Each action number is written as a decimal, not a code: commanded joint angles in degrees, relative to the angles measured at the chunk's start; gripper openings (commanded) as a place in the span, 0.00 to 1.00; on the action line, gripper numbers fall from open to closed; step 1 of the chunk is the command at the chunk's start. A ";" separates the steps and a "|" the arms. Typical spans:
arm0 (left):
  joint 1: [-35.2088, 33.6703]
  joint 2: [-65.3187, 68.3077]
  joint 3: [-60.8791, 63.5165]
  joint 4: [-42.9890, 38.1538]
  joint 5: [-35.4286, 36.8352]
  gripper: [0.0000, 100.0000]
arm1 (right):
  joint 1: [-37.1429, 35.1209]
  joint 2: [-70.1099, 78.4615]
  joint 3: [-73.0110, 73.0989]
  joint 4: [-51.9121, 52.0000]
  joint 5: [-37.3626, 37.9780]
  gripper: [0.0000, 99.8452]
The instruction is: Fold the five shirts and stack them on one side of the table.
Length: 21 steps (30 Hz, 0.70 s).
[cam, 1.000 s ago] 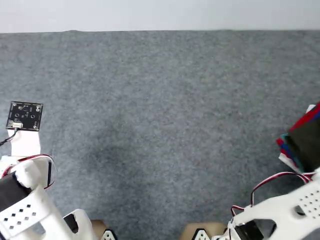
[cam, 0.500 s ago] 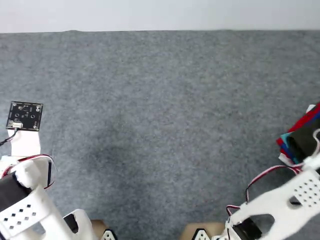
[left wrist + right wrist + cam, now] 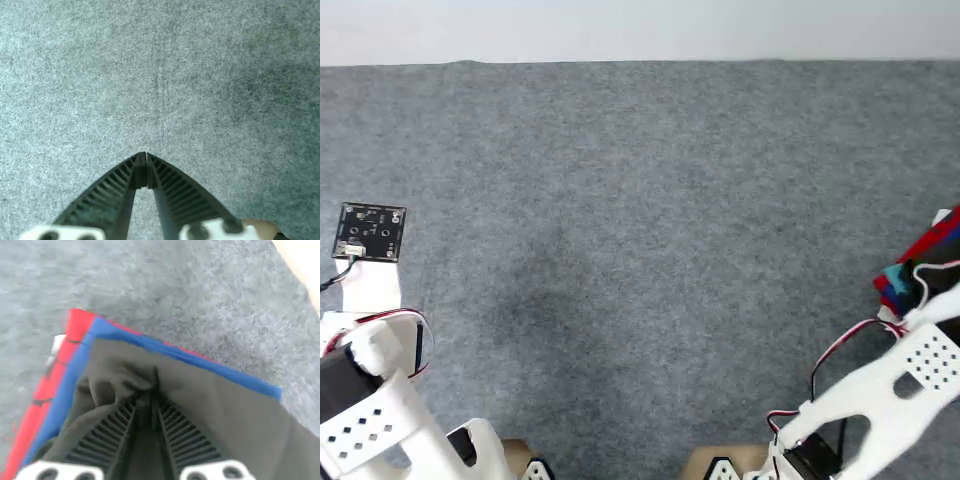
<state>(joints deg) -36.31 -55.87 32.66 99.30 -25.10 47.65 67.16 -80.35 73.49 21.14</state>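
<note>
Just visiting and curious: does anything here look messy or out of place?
Only a small thing: the dark shirt on top of the stack puckers into a bunch where the right gripper pinches it. The blue shirt and red shirt beneath stick out past its edges, so the stack is not quite square.

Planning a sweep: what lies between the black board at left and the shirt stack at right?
Only bare grey mat; the high view shows nothing between the black board and the shirt stack.
</note>
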 commanded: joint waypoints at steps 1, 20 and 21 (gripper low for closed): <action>-0.09 -0.70 -0.22 -0.09 -0.18 0.01 | 0.75 -1.19 -8.79 0.22 0.35 0.01; -0.09 -0.88 -0.75 0.00 0.00 0.01 | -7.43 -24.13 -15.74 29.41 -2.02 0.01; -0.09 -0.88 -0.75 0.00 0.00 0.01 | -7.52 -25.27 -15.38 29.49 -1.58 0.01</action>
<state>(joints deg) -36.31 -55.87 32.66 99.30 -25.10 40.62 47.91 -92.57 100.48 19.91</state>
